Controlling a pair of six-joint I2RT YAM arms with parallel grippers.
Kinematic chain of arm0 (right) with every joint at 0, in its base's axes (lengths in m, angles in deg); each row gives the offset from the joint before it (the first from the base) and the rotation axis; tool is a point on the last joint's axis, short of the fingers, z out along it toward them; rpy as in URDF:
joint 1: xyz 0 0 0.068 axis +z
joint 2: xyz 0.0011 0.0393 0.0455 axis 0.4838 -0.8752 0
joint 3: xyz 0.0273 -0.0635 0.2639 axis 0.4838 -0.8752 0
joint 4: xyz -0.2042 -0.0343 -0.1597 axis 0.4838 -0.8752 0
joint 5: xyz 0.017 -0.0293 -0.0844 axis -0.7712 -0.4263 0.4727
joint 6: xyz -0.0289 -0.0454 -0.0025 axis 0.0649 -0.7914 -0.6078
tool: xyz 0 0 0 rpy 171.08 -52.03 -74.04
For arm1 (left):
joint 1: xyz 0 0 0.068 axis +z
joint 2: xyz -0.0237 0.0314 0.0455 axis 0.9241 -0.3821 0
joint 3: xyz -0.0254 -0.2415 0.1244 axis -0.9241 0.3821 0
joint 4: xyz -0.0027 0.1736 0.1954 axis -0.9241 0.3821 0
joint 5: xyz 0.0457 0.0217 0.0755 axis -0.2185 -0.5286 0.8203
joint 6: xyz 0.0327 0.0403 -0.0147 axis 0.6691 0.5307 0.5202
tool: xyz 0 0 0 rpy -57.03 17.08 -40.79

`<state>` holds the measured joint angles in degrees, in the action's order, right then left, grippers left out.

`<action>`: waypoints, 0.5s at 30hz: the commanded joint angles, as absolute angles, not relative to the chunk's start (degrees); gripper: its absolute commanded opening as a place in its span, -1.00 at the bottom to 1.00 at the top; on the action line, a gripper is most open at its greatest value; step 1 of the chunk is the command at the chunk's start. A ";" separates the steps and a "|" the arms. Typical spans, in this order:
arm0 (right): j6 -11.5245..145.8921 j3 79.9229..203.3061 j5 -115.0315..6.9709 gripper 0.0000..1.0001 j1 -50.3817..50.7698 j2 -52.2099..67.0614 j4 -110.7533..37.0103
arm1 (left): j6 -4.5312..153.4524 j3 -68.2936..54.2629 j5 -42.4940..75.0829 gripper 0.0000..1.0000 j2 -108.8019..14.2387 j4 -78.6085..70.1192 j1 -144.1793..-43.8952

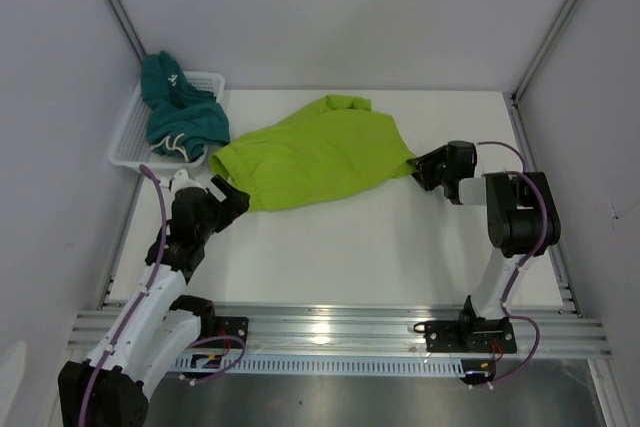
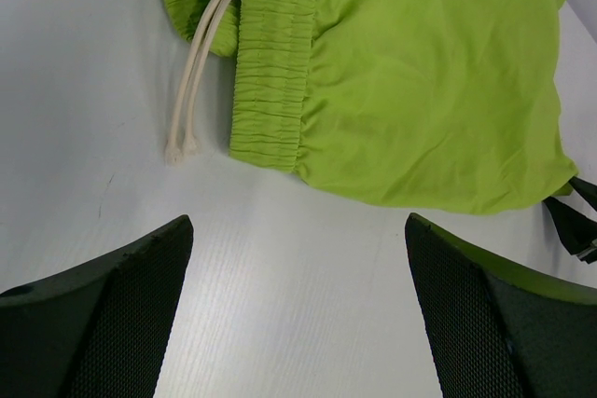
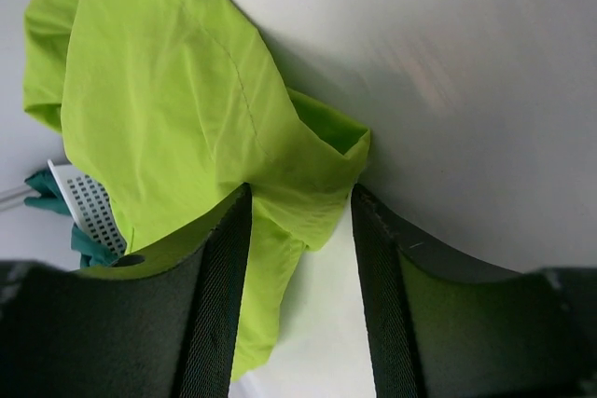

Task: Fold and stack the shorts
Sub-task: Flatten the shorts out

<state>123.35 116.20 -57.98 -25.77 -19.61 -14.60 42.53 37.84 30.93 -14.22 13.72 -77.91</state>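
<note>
In the middle of the white counter [image 1: 350, 247] lie the lime green shorts [image 1: 310, 152], thin smooth cloth spread in a rumpled wedge. Their gathered elastic waistband [image 2: 270, 62] and cream cord drawstring [image 2: 191, 90] are at the left end. The left tool [image 1: 228, 193] hangs near that waistband, its mesh-faced fingers spread wide over bare counter. The right tool [image 3: 300, 191] stands half spread, with the cloth's folded right corner between its fingers, unpinched. At upper left, the dark teal shorts [image 1: 180, 112] lie bunched in a white mesh basket [image 1: 125, 142].

The white table [image 1: 380, 247] bears lime green shorts [image 1: 315, 152] and a mesh basket [image 1: 128, 135].
</note>
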 commanded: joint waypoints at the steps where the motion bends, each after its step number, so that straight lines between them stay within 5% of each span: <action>1: 124.18 117.56 -50.61 -0.02 -24.98 -21.09 -19.74 | 42.80 37.99 31.85 0.92 -13.98 14.12 -78.26; 9: 123.74 123.27 -42.80 -0.01 -22.08 -23.11 -25.63 | 42.62 38.17 32.20 0.92 -13.98 14.65 -78.26; 11: 124.18 126.69 -39.47 -0.22 -21.55 -24.08 -33.44 | 42.62 38.00 32.20 0.92 -13.89 14.73 -78.17; 15: 123.04 132.94 -38.31 -0.28 -20.50 -26.89 -39.96 | 42.71 38.08 32.38 0.92 -13.97 15.00 -78.26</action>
